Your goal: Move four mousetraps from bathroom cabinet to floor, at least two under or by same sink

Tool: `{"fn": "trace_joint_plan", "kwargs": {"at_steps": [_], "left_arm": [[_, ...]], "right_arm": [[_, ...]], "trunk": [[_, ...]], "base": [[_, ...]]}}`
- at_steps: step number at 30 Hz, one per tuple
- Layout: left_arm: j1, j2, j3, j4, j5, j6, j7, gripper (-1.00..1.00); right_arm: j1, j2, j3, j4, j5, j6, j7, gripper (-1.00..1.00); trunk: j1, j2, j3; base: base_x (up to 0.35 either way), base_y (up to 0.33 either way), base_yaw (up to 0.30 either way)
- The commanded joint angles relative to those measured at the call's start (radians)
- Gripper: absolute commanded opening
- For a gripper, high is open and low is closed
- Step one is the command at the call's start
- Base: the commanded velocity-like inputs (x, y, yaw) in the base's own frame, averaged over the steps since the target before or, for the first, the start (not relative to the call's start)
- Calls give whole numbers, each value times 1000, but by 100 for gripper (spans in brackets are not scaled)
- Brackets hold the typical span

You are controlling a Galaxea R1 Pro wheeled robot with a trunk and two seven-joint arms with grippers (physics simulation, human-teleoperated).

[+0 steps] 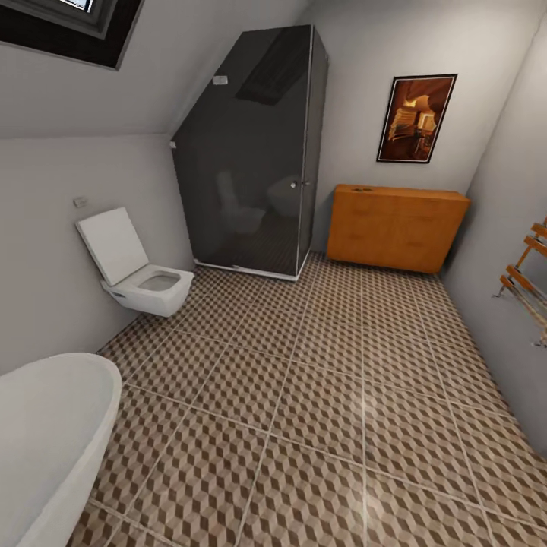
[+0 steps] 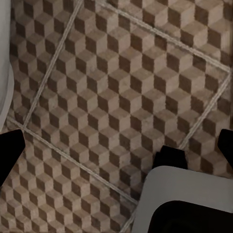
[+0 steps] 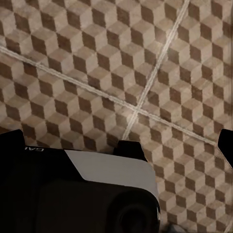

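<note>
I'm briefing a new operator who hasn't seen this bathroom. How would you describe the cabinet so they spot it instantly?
Look to the far wall, under the framed picture. The cabinet stands on the tiled floor just right of the dark glass shower enclosure. It is an orange-brown wooden piece, low and wide.

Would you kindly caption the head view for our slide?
Tiled bathroom floor leading to the orange-brown cabinet, toilet at left.

One cabinet (image 1: 397,227), one toilet (image 1: 140,277), one bathtub (image 1: 49,433), one shower cabin (image 1: 251,152), one picture (image 1: 416,118).
</note>
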Motion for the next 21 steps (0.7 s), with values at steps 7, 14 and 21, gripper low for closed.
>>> {"fn": "trace_joint_plan", "kwargs": {"at_steps": [7, 14, 21], "left_arm": [[0, 1, -9, -3, 7, -1, 6, 100], [0, 0, -9, -3, 7, -1, 6, 100], [0, -3, -9, -4, 7, -1, 6, 100]], "right_arm": [[-1, 2, 3, 3, 12, 0, -11, 100], [-1, 1, 3, 9, 5, 0, -11, 100], [-1, -34, 3, 12, 5, 2, -11, 100]], "trunk": [[1, 0, -1], [1, 0, -1], [1, 0, -1]], "base": [[328, 0, -7], [332, 0, -1], [332, 0, 0]]}}
